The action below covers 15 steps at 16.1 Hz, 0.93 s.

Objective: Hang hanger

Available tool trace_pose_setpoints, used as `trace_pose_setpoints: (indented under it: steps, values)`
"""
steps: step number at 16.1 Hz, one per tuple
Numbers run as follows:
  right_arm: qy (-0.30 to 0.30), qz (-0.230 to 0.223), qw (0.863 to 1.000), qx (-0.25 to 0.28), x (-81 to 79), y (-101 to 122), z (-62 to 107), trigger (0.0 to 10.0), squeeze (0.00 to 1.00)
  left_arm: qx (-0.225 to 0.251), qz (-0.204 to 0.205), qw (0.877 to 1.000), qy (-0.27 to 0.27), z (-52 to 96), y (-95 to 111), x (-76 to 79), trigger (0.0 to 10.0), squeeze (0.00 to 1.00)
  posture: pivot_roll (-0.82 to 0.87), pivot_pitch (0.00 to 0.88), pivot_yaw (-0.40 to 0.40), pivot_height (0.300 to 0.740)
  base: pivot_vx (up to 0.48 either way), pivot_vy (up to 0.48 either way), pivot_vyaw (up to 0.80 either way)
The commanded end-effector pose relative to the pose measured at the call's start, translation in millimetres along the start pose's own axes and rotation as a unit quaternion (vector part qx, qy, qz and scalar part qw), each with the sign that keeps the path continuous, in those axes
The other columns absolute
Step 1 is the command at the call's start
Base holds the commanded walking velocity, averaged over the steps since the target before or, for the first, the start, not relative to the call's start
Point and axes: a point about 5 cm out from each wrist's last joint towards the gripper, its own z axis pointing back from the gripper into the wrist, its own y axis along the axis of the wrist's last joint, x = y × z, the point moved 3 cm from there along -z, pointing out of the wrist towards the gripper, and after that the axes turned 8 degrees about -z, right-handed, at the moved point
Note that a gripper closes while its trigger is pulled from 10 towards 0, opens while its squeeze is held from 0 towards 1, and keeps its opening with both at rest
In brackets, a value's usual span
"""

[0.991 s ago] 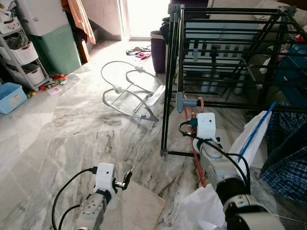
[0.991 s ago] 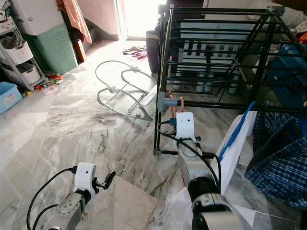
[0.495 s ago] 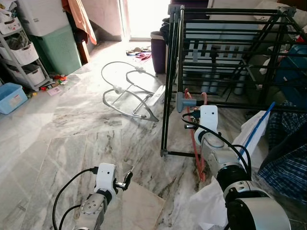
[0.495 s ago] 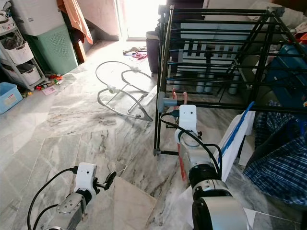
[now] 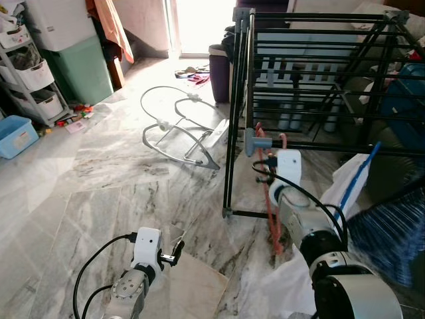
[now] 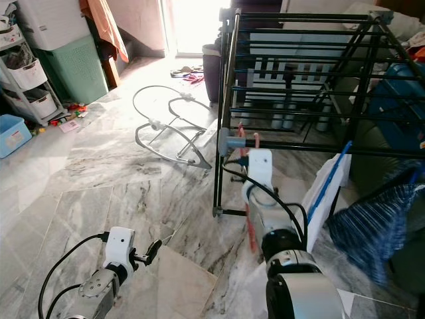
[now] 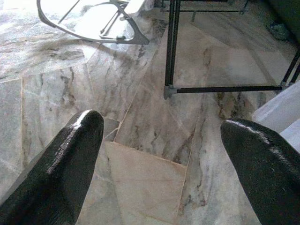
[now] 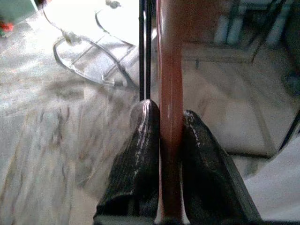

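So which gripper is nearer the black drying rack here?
The right. The right gripper is up at the black drying rack, clamped on the orange hanger beside its corner post. The left gripper hangs low over the marble floor, apart from the rack.

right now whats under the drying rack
Under the black drying rack, bare marble floor shows between its legs, plus white cylinders by the far wall. The right gripper and pink hanger cover part.

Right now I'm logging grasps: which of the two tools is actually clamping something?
The right tool, up beside the black drying rack, is shut on the pink hanger. The left tool hangs low over the marble floor, open and empty.
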Motion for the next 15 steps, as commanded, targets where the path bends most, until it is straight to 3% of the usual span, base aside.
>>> trace_pose_setpoints:
  steps: [1,5,9,15]
  values:
    - [-0.004,-0.001,1.000,-0.016,3.8,-8,0.6,10.0,1.00,-0.002,-0.006,1.000,0.003,-0.4,1,-2.8,10.0,0.00,-0.16,0.000,0.027,0.740,0.000,0.000,0.00]
    - [-0.003,0.013,1.000,0.005,5.4,-1,0.8,10.0,1.00,-0.006,-0.008,1.000,0.001,-0.2,0,-2.5,10.0,0.00,-0.16,0.000,0.027,0.740,0.000,0.000,0.00]
    - [0.006,0.060,0.994,0.096,3.3,24,8.5,10.0,1.00,-0.010,-0.010,1.000,0.003,0.6,-2,-3.9,10.0,0.00,-0.16,0.000,0.027,0.740,0.000,0.000,0.00]
    - [-0.009,0.091,0.986,0.138,19.3,13,32.4,10.0,1.00,-0.015,-0.016,1.000,0.006,1.2,-3,-8.5,10.0,0.00,-0.17,0.000,0.034,0.740,0.000,0.000,0.00]
